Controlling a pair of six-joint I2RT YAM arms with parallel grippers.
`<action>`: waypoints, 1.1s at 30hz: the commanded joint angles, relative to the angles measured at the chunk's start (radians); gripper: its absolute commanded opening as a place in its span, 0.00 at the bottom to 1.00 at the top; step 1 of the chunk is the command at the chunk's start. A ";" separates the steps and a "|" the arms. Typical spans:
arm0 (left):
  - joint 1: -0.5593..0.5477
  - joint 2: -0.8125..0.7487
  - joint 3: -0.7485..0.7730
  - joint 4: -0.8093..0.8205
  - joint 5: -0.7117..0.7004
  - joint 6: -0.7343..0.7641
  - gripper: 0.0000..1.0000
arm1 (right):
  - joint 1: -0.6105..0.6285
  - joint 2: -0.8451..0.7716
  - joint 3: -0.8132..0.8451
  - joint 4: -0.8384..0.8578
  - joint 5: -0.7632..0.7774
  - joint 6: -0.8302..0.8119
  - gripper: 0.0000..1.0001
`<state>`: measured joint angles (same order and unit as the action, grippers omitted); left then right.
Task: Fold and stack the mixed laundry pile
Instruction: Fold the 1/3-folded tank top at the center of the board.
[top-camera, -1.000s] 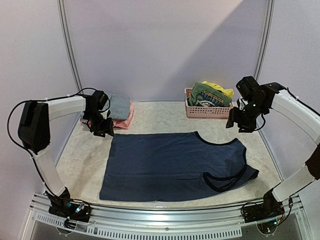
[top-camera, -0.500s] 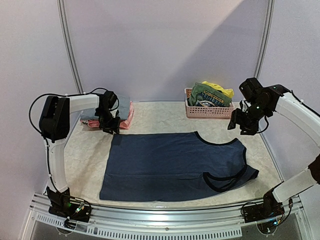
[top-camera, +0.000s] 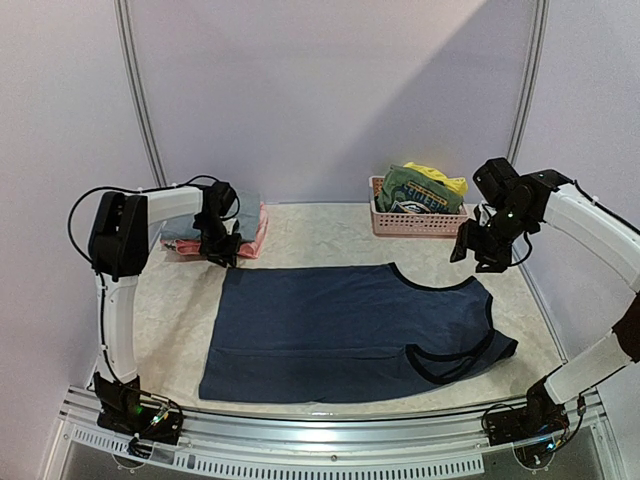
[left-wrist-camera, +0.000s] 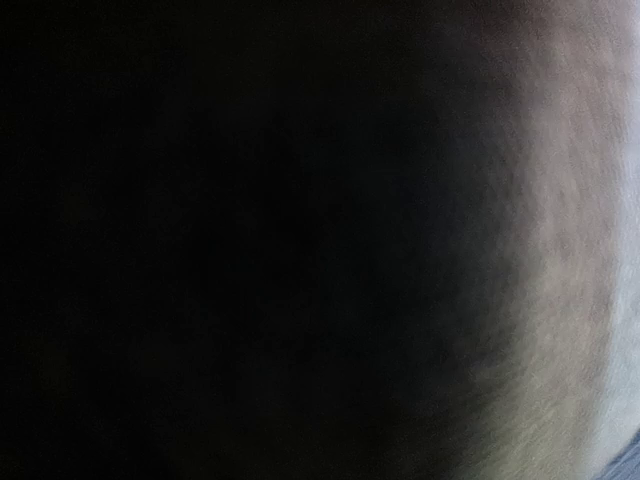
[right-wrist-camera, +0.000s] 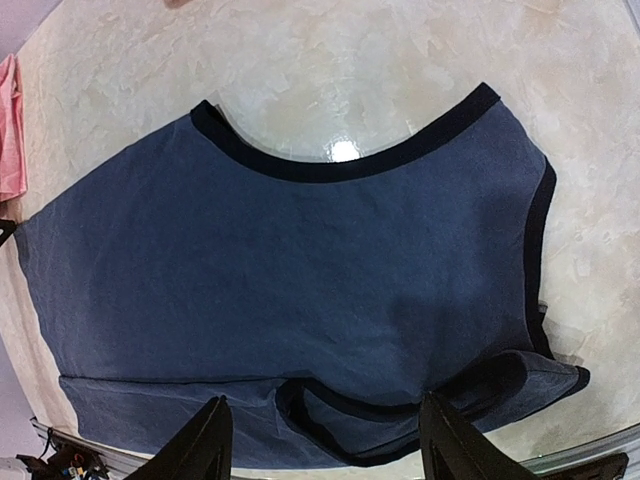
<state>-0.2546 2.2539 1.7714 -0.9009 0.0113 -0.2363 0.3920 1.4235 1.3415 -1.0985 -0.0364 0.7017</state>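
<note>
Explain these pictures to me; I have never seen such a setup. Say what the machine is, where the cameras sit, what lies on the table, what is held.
These are two robot arms bolted at the near edge of a table. The wide picture comes from a fixed camera above and behind them; the other two come from a camera on each wrist. A navy sleeveless top lies flat. At the back right, a pink basket holds a green tee and a yellow piece. Back left, a folded grey piece sits on a pink one. The right end effector hangs open in the air, holding nothing. The left end effector is at the top's far left corner; its wrist picture is nearly black, so a grip cannot be confirmed.
</note>
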 joint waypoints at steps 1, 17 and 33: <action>0.011 0.028 0.012 -0.020 -0.003 0.013 0.25 | -0.004 0.021 0.021 0.008 -0.003 -0.004 0.64; 0.011 0.038 -0.032 0.027 0.036 -0.011 0.01 | -0.003 0.046 0.047 0.000 0.005 -0.018 0.65; 0.002 -0.126 -0.067 0.042 0.078 -0.017 0.00 | -0.128 0.228 0.164 -0.013 -0.029 -0.007 0.66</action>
<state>-0.2543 2.2097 1.7149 -0.8551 0.0612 -0.2512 0.3046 1.5829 1.4673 -1.0992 -0.0425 0.6914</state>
